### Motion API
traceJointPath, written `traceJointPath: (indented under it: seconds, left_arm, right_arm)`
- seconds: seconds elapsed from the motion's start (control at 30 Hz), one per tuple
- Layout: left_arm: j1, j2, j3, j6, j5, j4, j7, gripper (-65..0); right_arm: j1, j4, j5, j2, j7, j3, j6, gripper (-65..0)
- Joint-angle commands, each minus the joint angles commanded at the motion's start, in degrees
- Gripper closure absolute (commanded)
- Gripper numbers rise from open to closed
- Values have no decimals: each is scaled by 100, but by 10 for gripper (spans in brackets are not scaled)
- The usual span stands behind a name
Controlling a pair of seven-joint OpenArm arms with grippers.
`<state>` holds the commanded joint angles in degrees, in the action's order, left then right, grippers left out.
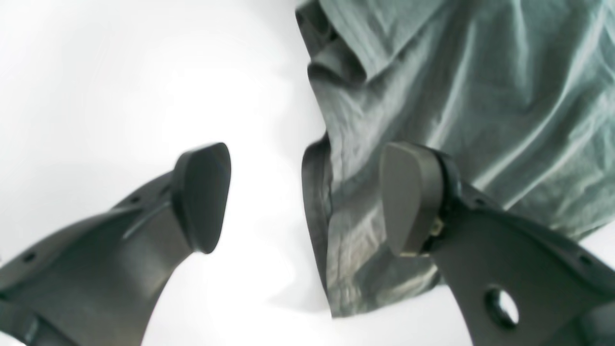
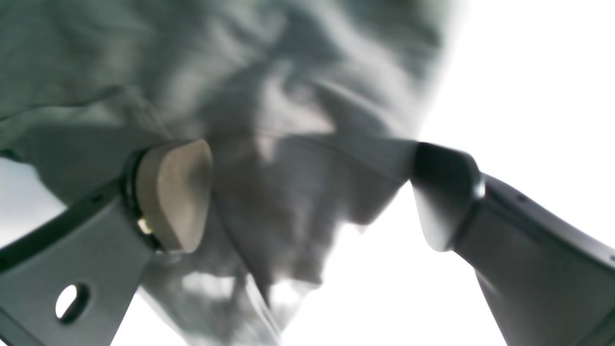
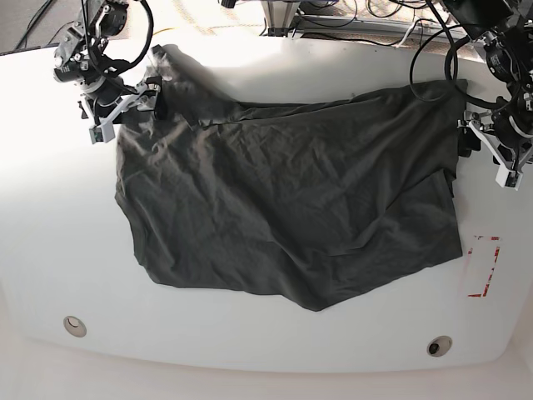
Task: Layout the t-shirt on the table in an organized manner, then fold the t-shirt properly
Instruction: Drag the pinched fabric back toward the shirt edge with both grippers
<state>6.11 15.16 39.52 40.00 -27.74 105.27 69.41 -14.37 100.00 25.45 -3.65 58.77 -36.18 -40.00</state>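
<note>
Left wrist view: the left gripper (image 1: 302,197) stands with its jaws apart, one pad (image 1: 202,197) over bare white table (image 1: 96,96), the other pad (image 1: 408,197) over cloth. The hemmed side edge of the t-shirt (image 1: 480,96) runs between them, roughly along the jaw gap. No cloth is clamped.

Right wrist view: the right gripper (image 2: 312,192) is likewise spread, straddling a bunched, blurred fold of the t-shirt (image 2: 288,168); whether the pads touch cloth cannot be told.

Base view: the t-shirt (image 3: 283,217) lies spread but creased across the table (image 3: 50,250), long axis running side to side between the arms. Each gripper sits at an opposite upper corner, the left gripper (image 3: 483,146) at the view's right edge, the right gripper (image 3: 125,96) at the rumpled upper left.

Material: thin, soft, matt charcoal cloth, wrinkled throughout; lower hem uneven. Judgement: layout unfinished; both arms are equally placed to close on the edges.
</note>
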Motion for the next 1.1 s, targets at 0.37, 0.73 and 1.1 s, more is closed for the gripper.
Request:
traceJointPath:
  seconds: [0.37, 0.73, 1.1]
  left_arm:
    - [721, 0, 308, 0, -589, -62, 0, -458]
    - [1284, -18, 343, 0, -615, -273, 0, -458]
    - [1442, -132, 527, 0, -580, -440, -26, -463]
  right_arm:
    - [0, 0, -18, 176, -9, -26, 0, -487]
    - [9, 0, -35, 176, -9, 0, 0, -38]
    - [9, 9, -18, 176, -9, 0, 0, -49]
